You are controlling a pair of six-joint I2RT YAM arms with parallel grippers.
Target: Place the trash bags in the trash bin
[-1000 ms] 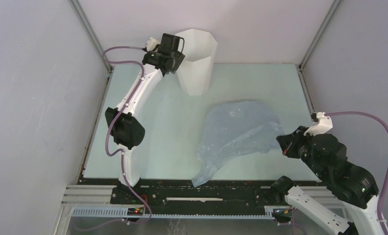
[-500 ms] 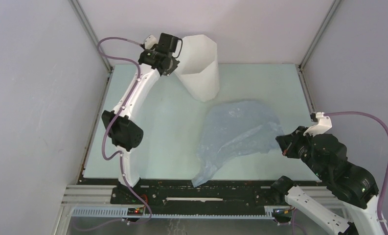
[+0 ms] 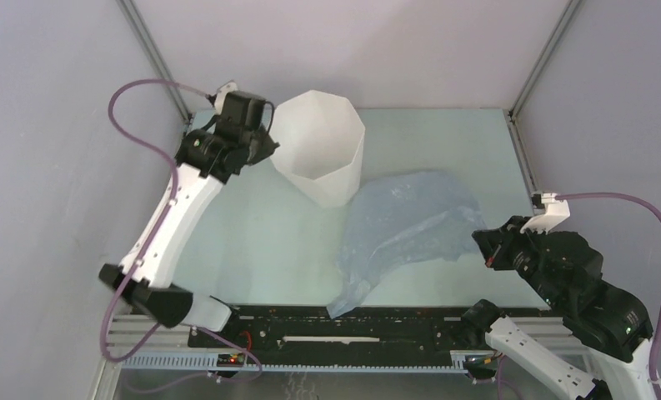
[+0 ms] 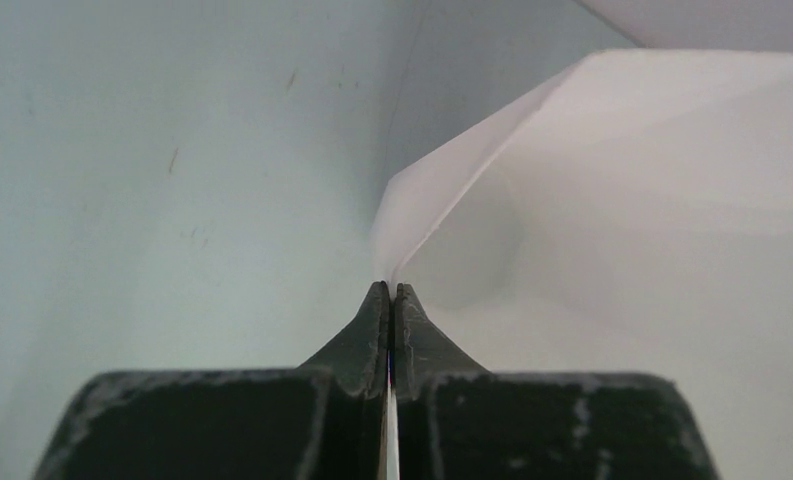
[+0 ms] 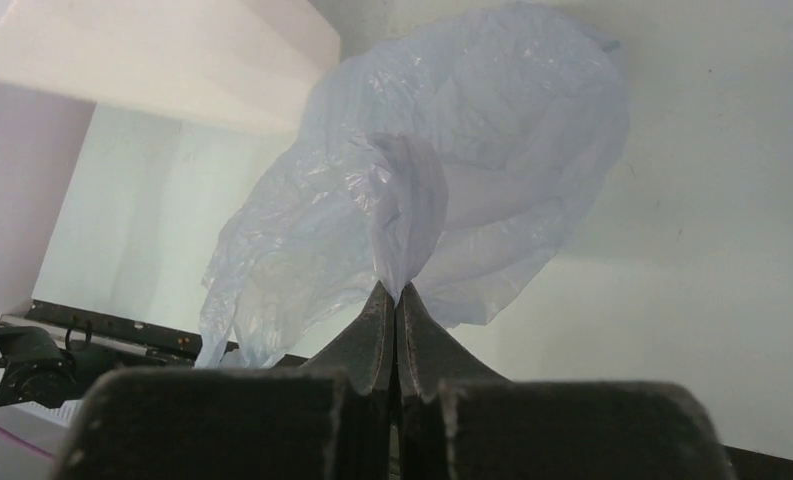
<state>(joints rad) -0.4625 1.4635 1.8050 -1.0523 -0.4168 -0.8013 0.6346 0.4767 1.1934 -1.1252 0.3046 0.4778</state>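
The white faceted trash bin is at the back middle, tilted with its open mouth up toward the camera. My left gripper is shut on the bin's left rim; the thin white wall runs between the jaws. The pale-blue trash bag lies spread on the table right of centre, its upper left edge close to the bin. My right gripper is shut on the bag's right edge, and the pinched film rises from the jaws.
The table has a pale green surface with grey walls on three sides. A black rail runs along the near edge, and the bag's lower tip hangs to it. The bin's corner shows in the right wrist view.
My left arm has pulled back and to the left with the bin in its grip, bringing the bin nearer and tipping its mouth up. The right gripper and bag have barely moved.
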